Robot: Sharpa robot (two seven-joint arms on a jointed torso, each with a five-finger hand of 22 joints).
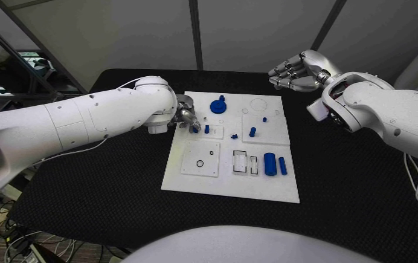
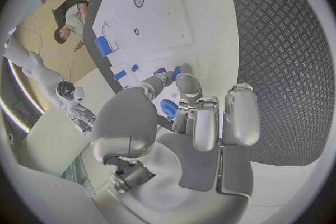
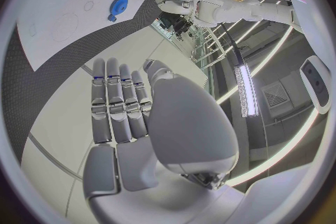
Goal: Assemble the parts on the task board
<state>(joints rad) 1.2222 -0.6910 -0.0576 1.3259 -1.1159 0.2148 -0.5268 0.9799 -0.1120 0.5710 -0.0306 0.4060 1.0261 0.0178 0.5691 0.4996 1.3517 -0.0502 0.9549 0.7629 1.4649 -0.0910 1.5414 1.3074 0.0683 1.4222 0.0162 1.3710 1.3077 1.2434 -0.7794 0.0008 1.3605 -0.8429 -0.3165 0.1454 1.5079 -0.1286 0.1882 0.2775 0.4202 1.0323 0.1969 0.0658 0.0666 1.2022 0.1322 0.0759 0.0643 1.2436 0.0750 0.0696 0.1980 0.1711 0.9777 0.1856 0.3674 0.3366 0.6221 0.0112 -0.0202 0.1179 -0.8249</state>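
Head view puts the left hand (image 1: 185, 116) low over the left edge of the white board (image 1: 228, 181), its fingers (image 1: 193, 125) bent down around a small blue part (image 1: 193, 129). In the left wrist view that blue part (image 2: 168, 107) sits pinched between the thumb and the curled fingers (image 2: 203, 123), so the hand holds it, probably about to let go of it where it stands. More blue pieces lie spread across the board: a gear (image 1: 218, 106) near the far edge, a short peg (image 1: 252, 132) in the middle, and two blue cylinders (image 1: 275, 164) side by side near the right edge, beside the rectangular slots (image 1: 241, 162). They seem laid out apart so each can be picked alone. The right hand (image 1: 296, 71) hangs raised beyond the board's far right corner, well apart from it, fingers curled in with nothing in them, likely parked out of the way. The black surface (image 1: 104, 172) carries the board.
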